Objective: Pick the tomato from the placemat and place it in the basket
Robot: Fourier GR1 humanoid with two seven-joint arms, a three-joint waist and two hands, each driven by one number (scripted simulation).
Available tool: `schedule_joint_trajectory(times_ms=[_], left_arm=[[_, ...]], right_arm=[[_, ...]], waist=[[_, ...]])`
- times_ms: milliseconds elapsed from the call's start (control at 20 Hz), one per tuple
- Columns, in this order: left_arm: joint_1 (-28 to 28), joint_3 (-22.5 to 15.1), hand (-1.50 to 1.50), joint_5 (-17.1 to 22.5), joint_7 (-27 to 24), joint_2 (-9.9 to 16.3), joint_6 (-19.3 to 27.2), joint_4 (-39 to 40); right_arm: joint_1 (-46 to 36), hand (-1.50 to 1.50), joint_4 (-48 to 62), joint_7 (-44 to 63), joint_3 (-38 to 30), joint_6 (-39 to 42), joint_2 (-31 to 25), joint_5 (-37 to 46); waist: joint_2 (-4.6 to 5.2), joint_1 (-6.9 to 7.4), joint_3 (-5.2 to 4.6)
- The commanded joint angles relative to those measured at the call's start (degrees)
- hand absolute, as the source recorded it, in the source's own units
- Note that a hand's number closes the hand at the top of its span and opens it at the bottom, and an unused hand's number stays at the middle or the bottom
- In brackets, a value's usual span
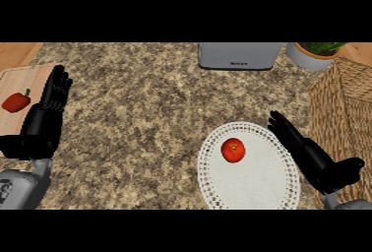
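Speckled stone counter [145, 98], woven wicker basket [341, 113], glossy tomato [233, 150]

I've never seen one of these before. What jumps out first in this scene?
A red tomato sits on a white lacy placemat at lower right, with the open black right hand beside it. A wicker basket stands at the right edge; the left hand rests open at the left.

Light falls evenly and fairly bright over the counter [145, 98], with no hard glare anywhere. The tomato [233, 150] carries a small pale highlight on top and throws almost no shadow on the placemat [251, 184]. The black hands read as flat dark shapes. The basket [341, 113] is shaded on its near wall.
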Motion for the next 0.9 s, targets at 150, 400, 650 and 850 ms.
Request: schedule_joint_trajectory(times_ms=[150,400,650,850], left_arm=[[2.00,2.32,0.00,1.38,4.82,0.05,-0.18,1.57],[2.17,-0.06,0.00,2.04,7.86,-2.27,-1.37,5.80],[1.23,1.22,0.00,2.32,10.31,-1.39,-1.21,6.01],[2.01,1.80,0.00,2.64,12.58,0.39,-2.10,3.98]], right_arm=[[-12.22,1.50,9.54,-2.02,-7.29,-5.09,-0.67,6.89],[-16.12,1.50,9.56,-18.76,-3.87,-9.08,9.38,12.70],[-17.77,-1.50,13.06,-7.04,-1.48,-34.54,14.07,28.67],[-20.66,-1.50,10.96,8.26,-0.93,-41.19,9.63,37.60]], waist=[[2.56,0.64,0.46],[2.94,0.67,0.49],[2.33,-0.47,0.21],[1.63,-1.00,0.17]])
